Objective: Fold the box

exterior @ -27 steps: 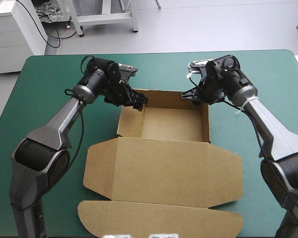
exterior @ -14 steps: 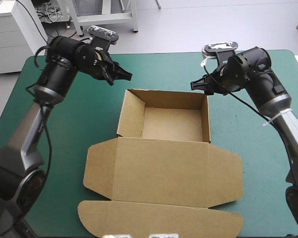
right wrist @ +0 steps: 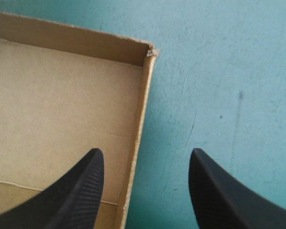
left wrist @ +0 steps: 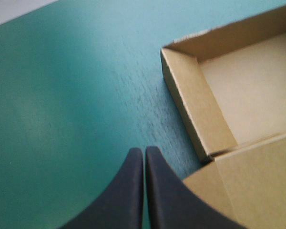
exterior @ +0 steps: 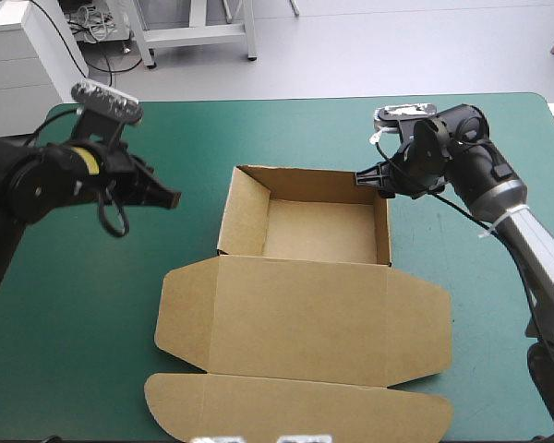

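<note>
Box (exterior: pixel 300 314): a brown sheet of board made up into an open tray with its lid laid flat, at the middle of the tabletop (exterior: pixel 499 369).
Tray (exterior: pixel 319 231): the far part of the box. All four walls stand upright, and the opening faces up with the floor in plain view.
Lid (exterior: pixel 300 323): lies flat on the teal-green cover (exterior: pixel 92 305) on the near side of the tray, joined to the tray's near wall along a crease. A short flap spreads flat from each of its sides.
Tuck flap (exterior: pixel 295 406): a long strip with rounded ends, lying flat along the lid's near edge, close to the near edge of the tabletop.
Right pincer (right wrist: pixel 146 157): open and holding nothing, at the tray's far right corner. In the right wrist view its black fingers stand wide apart with the tray's right wall running between them. One finger is over the tray floor and the other over the cover outside. I cannot tell whether either finger touches the board.
Left pincer (left wrist: pixel 144 150): closed on nothing, its two black fingers pressed together into one point. It is over the cover to the left of the tray, apart from the left wall and pointing toward it. In the left wrist view the tray's far left corner lies ahead and to one side, and the lid's left flap sits just beside one finger.
Tabletop: the teal-green cover shows on every side of the box.
</note>
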You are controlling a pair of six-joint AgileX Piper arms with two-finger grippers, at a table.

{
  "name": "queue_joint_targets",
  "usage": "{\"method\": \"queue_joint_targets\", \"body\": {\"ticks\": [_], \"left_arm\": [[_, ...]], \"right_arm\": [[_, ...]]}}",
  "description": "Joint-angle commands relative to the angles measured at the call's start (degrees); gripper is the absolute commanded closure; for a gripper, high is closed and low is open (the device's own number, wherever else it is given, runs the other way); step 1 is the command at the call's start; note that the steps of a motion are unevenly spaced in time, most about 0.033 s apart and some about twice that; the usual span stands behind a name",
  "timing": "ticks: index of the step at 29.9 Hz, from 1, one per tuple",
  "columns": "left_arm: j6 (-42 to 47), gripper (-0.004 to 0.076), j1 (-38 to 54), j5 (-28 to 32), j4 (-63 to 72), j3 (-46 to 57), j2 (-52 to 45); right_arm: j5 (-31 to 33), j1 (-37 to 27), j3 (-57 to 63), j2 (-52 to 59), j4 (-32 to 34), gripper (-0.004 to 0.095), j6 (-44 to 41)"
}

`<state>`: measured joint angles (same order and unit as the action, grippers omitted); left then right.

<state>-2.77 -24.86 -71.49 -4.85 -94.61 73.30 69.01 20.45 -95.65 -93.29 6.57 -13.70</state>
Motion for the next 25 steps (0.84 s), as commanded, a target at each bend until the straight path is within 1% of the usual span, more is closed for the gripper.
{"method": "queue_joint_targets", "body": {"ticks": [1,4,10,18,22,25], "left_arm": [[0.65,0.0731,-0.20,6.99,0.00,9.69,-9.72],[0.65,0.0731,-0.20,10.14,0.89,19.58,-16.22],[0.08,0.0731,-0.20,10.98,4.09,35.07,-27.36],[0.08,0.0731,-0.20,13.82,5.50,54.06,-39.86],[0.08,0.0731,-0.20,14.85,5.50,60.49,-44.55],[0.08,0.0731,-0.20,17.07,5.33,64.33,-47.45]], "right_arm": [[-2.01,-0.25,0.27,0.36,-0.32,0.0418,-0.14],[-2.01,-0.25,0.42,-1.98,-1.27,0.0425,-0.14],[-2.01,-0.25,0.42,-6.70,-2.12,0.0425,-0.14],[-2.01,-0.25,0.42,-11.15,-2.39,0.0431,-0.14],[-2.01,-0.25,0.42,-12.13,-2.39,0.0485,-0.14],[-2.01,-0.25,0.42,-12.61,-2.30,0.0568,0.27]]}}
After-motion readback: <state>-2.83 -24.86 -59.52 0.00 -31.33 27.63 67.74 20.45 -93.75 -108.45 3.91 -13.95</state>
